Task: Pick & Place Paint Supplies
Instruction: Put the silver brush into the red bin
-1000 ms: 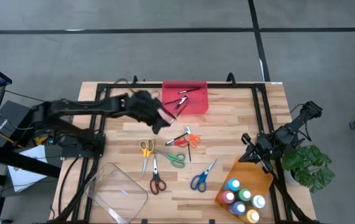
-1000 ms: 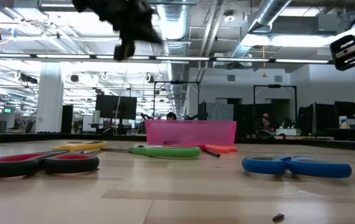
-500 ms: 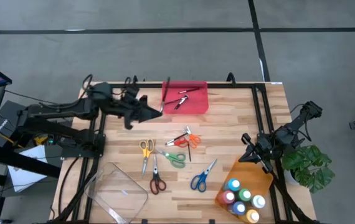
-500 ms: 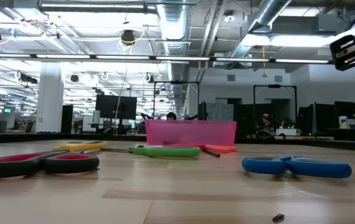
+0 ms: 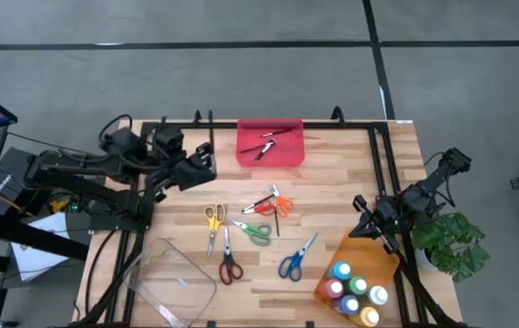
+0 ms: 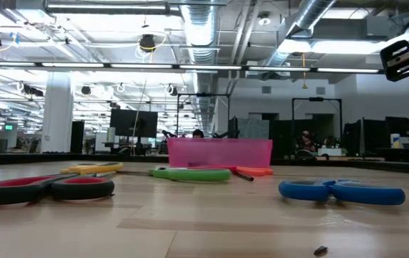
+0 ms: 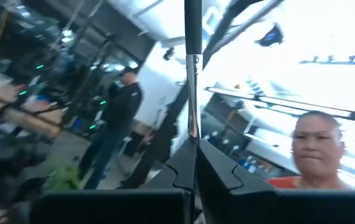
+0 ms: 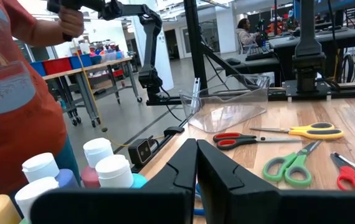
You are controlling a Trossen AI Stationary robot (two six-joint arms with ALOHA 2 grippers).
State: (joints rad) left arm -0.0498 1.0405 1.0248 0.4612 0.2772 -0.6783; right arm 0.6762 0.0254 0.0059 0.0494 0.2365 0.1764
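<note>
left gripper (image 5: 207, 165) closed and empty at the table's (image 5: 351, 196) 9 o'clock edge; right gripper (image 5: 366, 221) closed and empty at 3 o'clock. open wood lies between them. six scissors (image 5: 253, 230) scattered centrally, coloured handles; capped paint bottles (image 5: 355, 292) at 5 o'clock.

left arm (image 5: 105, 164): matte black, jointed links – black cables looped beside its base
right arm (image 5: 414, 202): black too, slimmer – angular segments
fingers (image 8: 224, 177): dark, wedge-shaped, plain
</note>
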